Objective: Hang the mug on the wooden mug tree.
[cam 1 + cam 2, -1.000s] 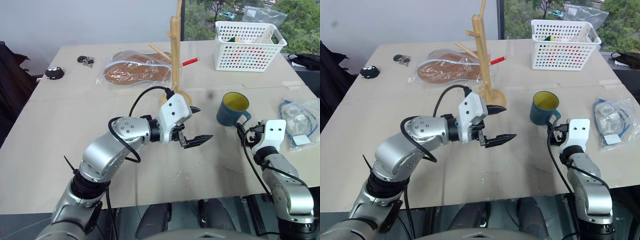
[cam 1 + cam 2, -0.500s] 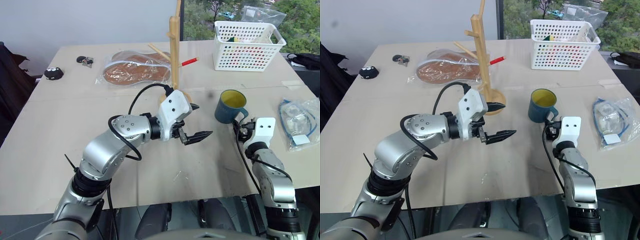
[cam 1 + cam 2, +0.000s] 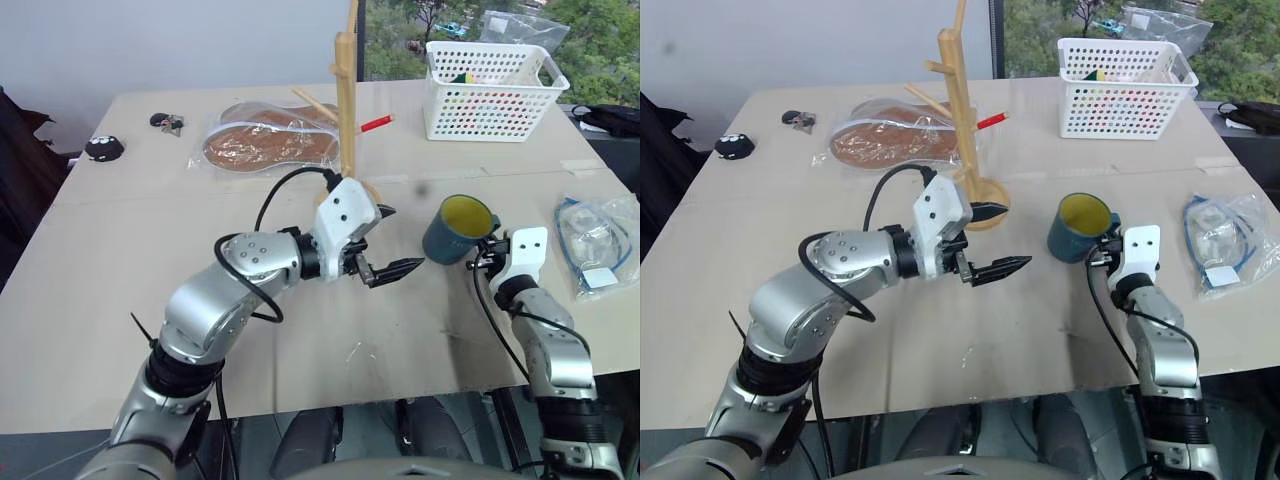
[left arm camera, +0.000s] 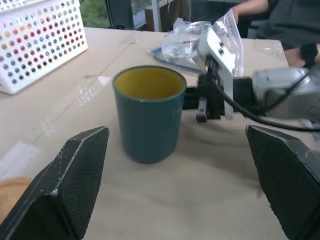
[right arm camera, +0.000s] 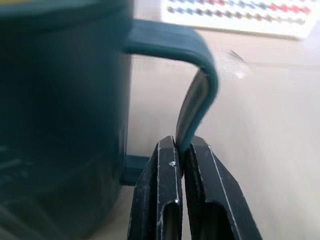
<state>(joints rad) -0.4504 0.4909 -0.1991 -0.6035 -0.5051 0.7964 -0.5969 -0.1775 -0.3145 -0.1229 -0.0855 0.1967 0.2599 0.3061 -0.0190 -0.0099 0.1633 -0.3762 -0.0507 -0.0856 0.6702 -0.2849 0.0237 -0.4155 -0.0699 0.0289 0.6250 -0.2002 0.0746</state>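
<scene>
Change: right gripper [image 5: 180, 150] has closed in on the mug [image 3: 1078, 227] from a little short of it and now pinches the handle; the mug has tipped slightly away from the mug tree [image 3: 962, 110].
Right gripper: fingers pressed together on the lower part of the loop handle, the handle's thin wall between them.
Left gripper: [image 3: 392, 243] spread wide, holding nothing, hanging over the bench [image 3: 120, 250] between the mug tree's base and the mug.
Mug: on the bench, near the mug tree's round base, on the side toward the white basket [image 3: 490, 88]; yellow inside faces up and a little away from the tree.
Mug tree: upright, pegs bare.
Handling: likely stiff, glazed and slippery, breakable if knocked on the pole, and heavy for a hold by the handle alone, so it may swing.
Where to hold: probably the handle low down, leaving the upper loop free for a peg.
</scene>
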